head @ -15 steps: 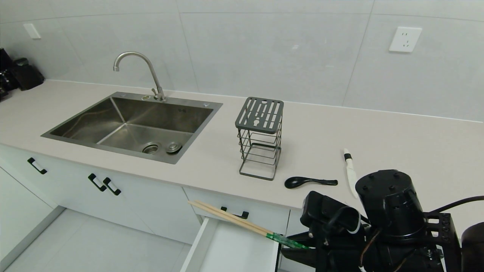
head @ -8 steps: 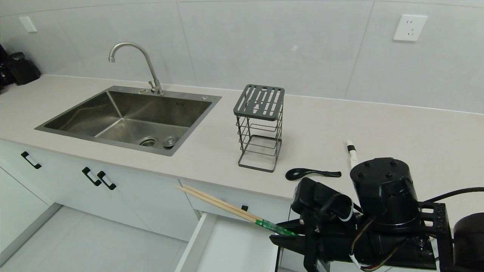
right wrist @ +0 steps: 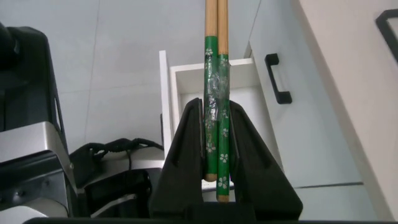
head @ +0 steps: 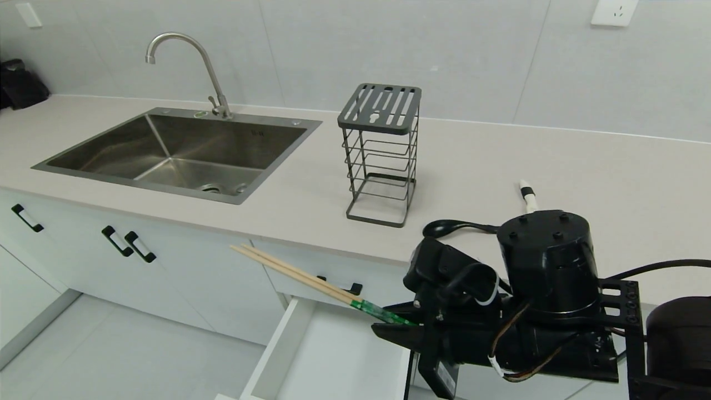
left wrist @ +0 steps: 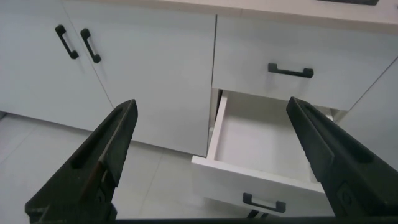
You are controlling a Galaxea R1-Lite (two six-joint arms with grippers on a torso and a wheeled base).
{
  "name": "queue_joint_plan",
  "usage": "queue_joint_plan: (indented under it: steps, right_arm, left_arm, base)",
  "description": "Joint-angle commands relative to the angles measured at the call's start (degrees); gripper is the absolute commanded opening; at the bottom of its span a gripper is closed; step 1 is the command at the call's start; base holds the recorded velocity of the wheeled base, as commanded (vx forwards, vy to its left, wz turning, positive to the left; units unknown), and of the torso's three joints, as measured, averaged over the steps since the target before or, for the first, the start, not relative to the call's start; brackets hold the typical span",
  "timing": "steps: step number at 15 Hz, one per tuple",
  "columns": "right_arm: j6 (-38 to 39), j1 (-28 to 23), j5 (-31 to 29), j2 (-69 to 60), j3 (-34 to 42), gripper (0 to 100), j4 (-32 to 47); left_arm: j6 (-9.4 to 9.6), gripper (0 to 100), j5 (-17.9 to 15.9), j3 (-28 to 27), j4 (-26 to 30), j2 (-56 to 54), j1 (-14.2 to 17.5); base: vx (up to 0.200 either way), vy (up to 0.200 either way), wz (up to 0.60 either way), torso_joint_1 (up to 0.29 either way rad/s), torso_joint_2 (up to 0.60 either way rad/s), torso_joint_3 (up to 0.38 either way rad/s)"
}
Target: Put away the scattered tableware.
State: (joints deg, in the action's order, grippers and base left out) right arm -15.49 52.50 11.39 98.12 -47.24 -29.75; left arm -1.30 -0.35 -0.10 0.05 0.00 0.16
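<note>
Wooden chopsticks with green flower-patterned ends (head: 303, 274) (right wrist: 213, 74) are held as a pair by the right gripper (head: 395, 324) (right wrist: 216, 111), whose black fingers are clamped on the green part. We see them raised over the pulled-out white drawer (head: 276, 358) (right wrist: 177, 81) below the counter edge, not resting in it. Their bare tips point to the robot's left, in front of the white cabinet face. The drawer's pale floor and side walls show in the left wrist view (left wrist: 216, 134), with its black handle on the front panel. The left gripper (left wrist: 211, 107) is held out in front of that drawer with its fingers spread wide, holding nothing. On the beige countertop (head: 500, 161) a glossy black spoon (head: 444, 226) lies just behind the right arm. A white knife with a black band (head: 526, 193) lies near it, partly hidden. A dark grey wire rack with a slotted top (head: 380, 155) stands upright near the spoon. The stainless steel sink (head: 133, 185) sits well to the left under a curved metal faucet (head: 189, 55), with two drain fittings on its floor.
</note>
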Motion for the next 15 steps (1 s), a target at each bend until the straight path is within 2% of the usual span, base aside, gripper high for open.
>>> queue_joint_plan:
  steps: [1, 15]
  right_arm:
    - [0.0, 0.7, 0.0, 0.3, -0.5, 0, 0.0]
    - [0.2, 1.1, -1.0, 0.1, -0.5, 0, 0.1]
  left_arm:
    - [-0.01, 100, 0.0, 0.0, 0.0, 0.0, 0.0]
    - [-0.01, 100, 0.0, 0.0, 0.0, 0.0, 0.0]
  base:
    - [0.0, 0.0, 0.0, -0.271, 0.52, 0.256]
    - [0.0, 0.0, 0.0, -0.257, 0.49, 0.225]
